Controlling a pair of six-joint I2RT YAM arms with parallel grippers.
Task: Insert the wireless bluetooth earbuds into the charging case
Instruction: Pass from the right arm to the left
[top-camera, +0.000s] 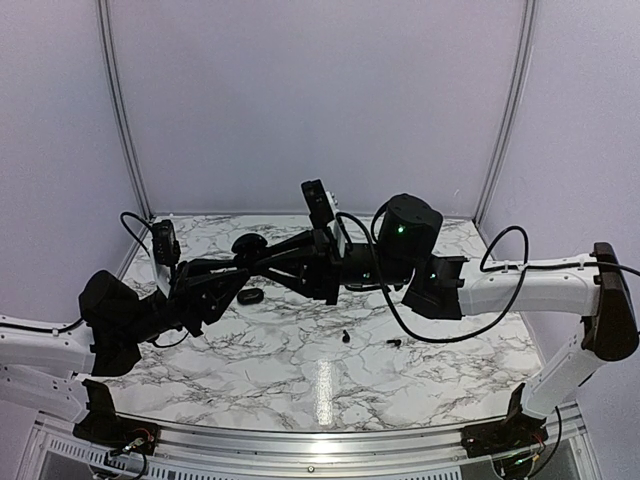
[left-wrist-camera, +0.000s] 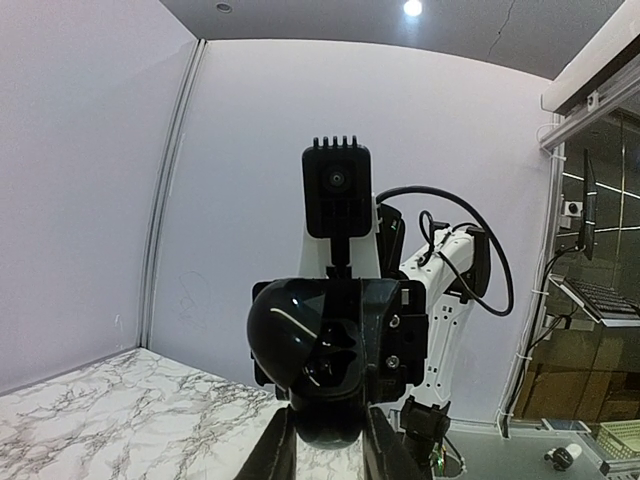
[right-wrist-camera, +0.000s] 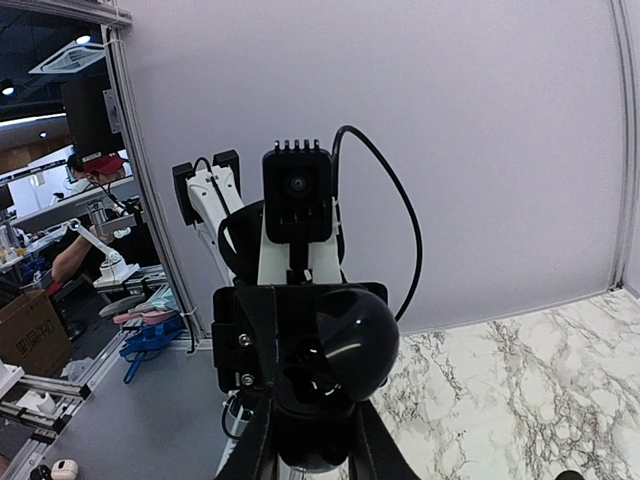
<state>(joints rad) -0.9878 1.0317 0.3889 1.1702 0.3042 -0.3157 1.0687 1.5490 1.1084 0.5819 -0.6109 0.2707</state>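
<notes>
Clamping glossy black domed charging case (left-wrist-camera: 300, 340): left hand (left-wrist-camera: 325, 455), right hand (right-wrist-camera: 308, 455).

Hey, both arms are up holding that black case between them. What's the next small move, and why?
Probably have the right end effector let go and back off, leaving the charging case with the left end effector. Both seem clamped on the case in mid-air, while the earbuds lie on the table below, so one arm likely needs freeing to fetch them.
</notes>
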